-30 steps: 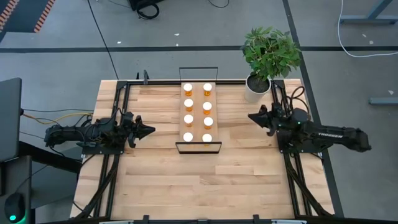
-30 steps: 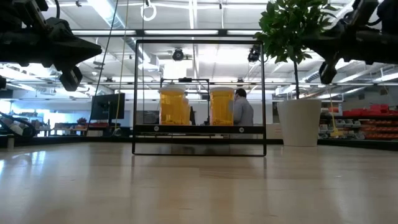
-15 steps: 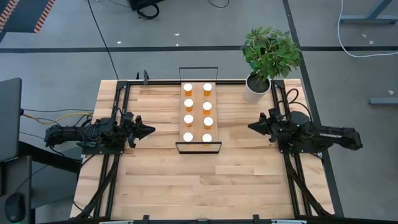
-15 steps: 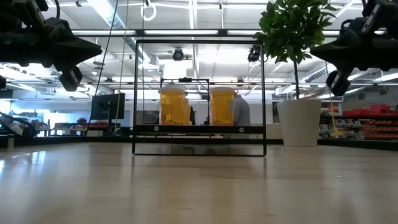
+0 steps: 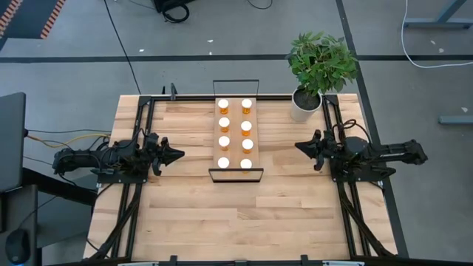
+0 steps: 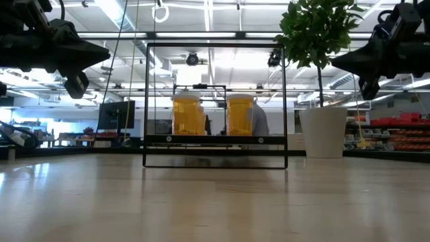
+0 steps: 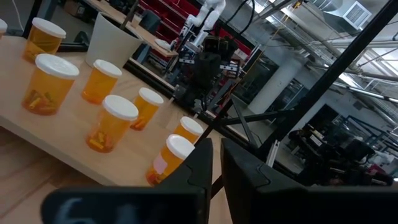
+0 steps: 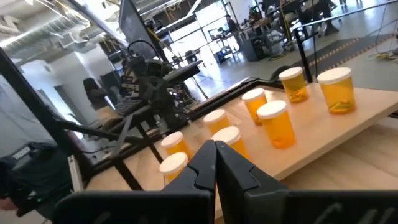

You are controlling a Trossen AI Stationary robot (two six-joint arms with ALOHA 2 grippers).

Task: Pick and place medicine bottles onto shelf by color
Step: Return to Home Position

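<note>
The shelf (image 5: 235, 137) is a narrow light-wood board with a black frame at each end, in the middle of the table. Several orange medicine bottles with white caps (image 5: 223, 106) stand upright on it in two rows. They also show in the low view (image 6: 188, 114), the left wrist view (image 7: 111, 121) and the right wrist view (image 8: 275, 124). My left gripper (image 5: 177, 154) is shut and empty, hovering left of the shelf. My right gripper (image 5: 299, 148) is shut and empty, hovering right of the shelf.
A white pot with a green plant (image 5: 304, 103) stands at the table's far right corner, behind my right arm. Black rails (image 5: 140, 207) run along the table's left and right sides. Bare wood lies between the shelf and the near edge.
My right gripper has shifted a little toward the table's near edge and come down slightly while its arm has folded back toward the right edge. It stays shut. The bottles and the shelf have not moved.
</note>
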